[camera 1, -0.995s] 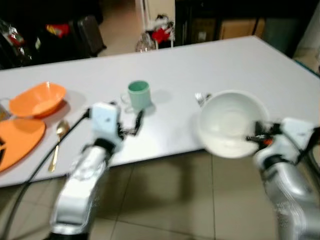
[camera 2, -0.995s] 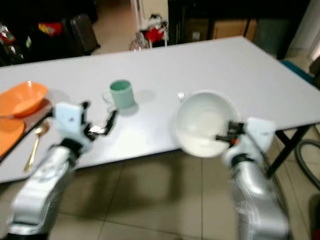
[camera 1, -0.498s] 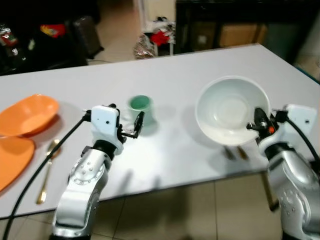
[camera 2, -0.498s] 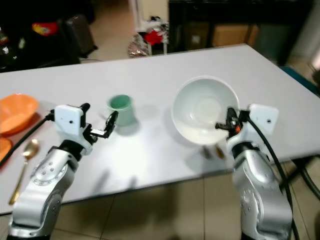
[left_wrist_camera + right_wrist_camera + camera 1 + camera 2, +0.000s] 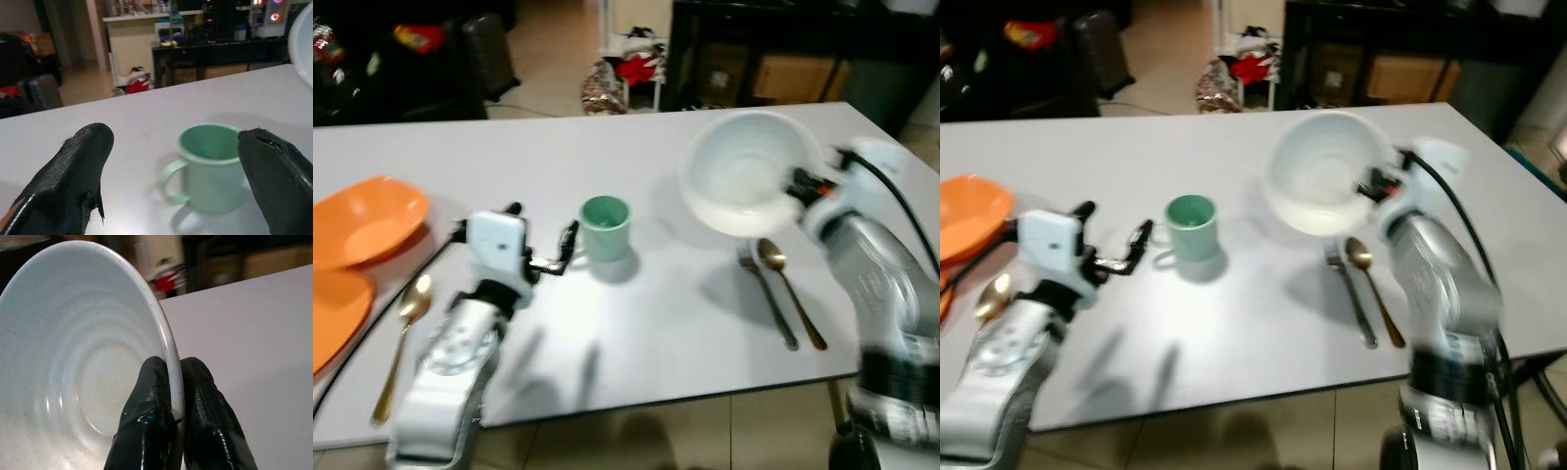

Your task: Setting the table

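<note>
One white bowl (image 5: pixel 744 171) clamped at rim by right gripper (image 5: pixel 177 396) | left gripper (image 5: pixel 181 181) spread before green mug (image 5: pixel 210 164) | bowl to be lowered level, clear of fork (image 5: pixel 766 308).

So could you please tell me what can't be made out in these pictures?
- Orange plate: cut off by the left eye view's edge.
- Table under the white bowl: hidden by the bowl, held in the right end effector.
- Spoon by the orange bowl: partly behind the left arm in the right eye view.
- Background clutter: blurred.
</note>
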